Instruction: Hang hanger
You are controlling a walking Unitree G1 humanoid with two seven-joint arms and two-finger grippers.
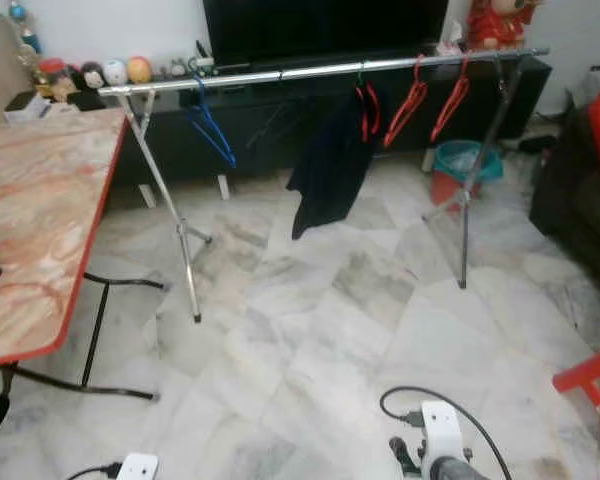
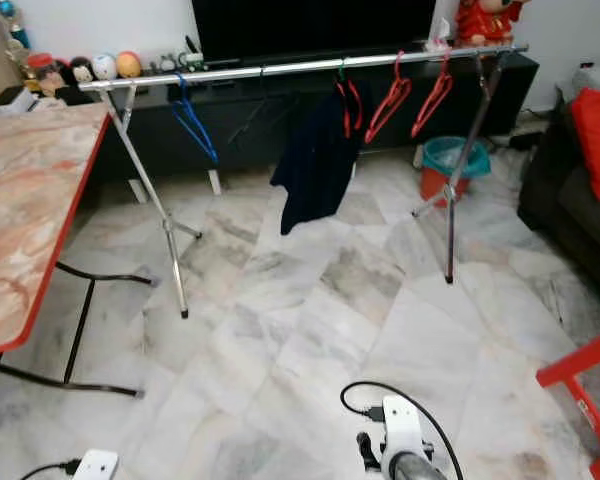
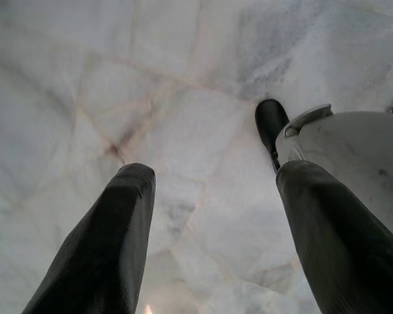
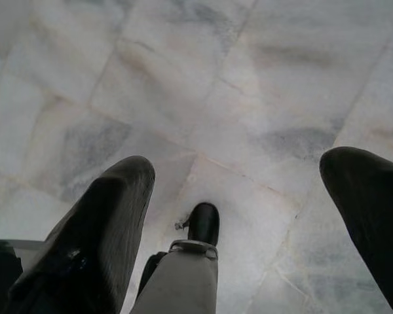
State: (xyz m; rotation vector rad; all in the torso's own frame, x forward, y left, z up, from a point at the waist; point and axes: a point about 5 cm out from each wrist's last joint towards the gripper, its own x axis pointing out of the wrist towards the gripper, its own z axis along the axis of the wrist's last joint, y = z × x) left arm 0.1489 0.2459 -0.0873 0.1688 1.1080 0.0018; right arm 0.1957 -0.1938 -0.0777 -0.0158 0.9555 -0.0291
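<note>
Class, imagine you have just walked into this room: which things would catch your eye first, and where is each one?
First comes the long silver clothes rail across the back of the room, with a dark garment hanging near its middle. Red hangers hang to its right and a blue hanger to its left. On the left stands a marble-patterned table with a red edge, over the pale marble floor.

1. Shiny metal clothes rail (image 1: 310,72) on thin legs holds a blue wire hanger (image 1: 212,128), red plastic hangers (image 1: 412,100) & a dark cloth (image 1: 330,170).
2. Rail legs stand on the white marble floor (image 1: 320,330).
</note>
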